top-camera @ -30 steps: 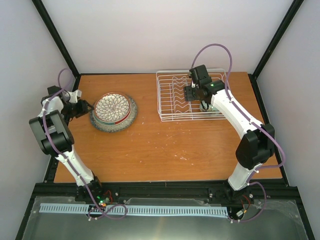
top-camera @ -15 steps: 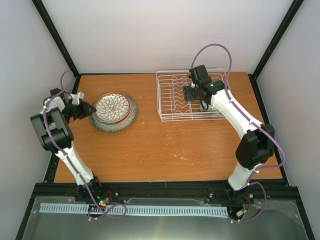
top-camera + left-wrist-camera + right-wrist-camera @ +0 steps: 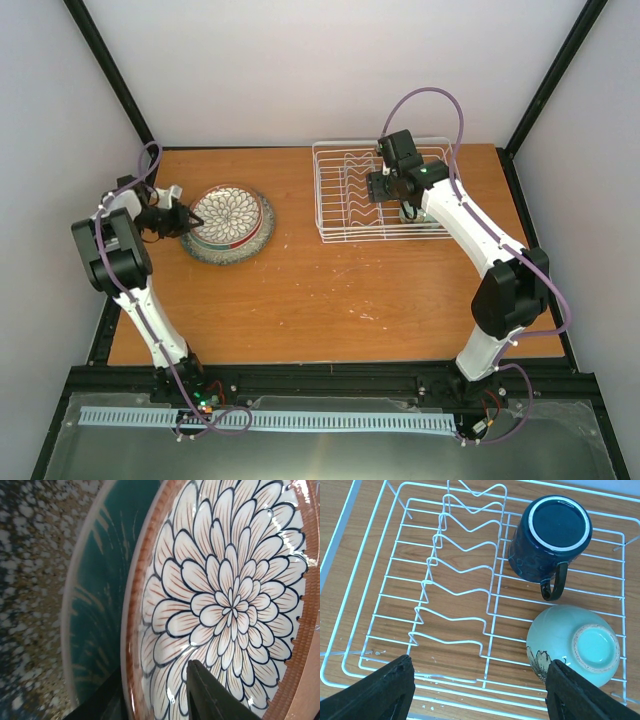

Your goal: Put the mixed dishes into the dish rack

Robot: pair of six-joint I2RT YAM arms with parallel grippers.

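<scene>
A stack of round plates (image 3: 228,224) sits on the left of the table. The petal-patterned plate (image 3: 225,590) lies on top, over a red-rimmed teal plate (image 3: 100,595) and a speckled grey plate (image 3: 30,580). My left gripper (image 3: 178,220) is at the stack's left edge. Its jaws straddle the petal plate's rim with a gap left, one finger (image 3: 210,695) over the plate's face and the other below the rim. My right gripper (image 3: 482,690) hangs open over the white dish rack (image 3: 445,605). In the rack a dark blue mug (image 3: 550,535) and a pale green bowl (image 3: 575,645) stand upside down.
The rack (image 3: 345,225) stands at the table's back right, and its upright dividers (image 3: 455,565) hold nothing. Black frame posts rise at the back corners. The wooden tabletop (image 3: 330,290) spreads between the stack and the arm bases.
My left gripper has slid right, from beside the stack onto the petal plate's left rim. The right arm has not moved.
</scene>
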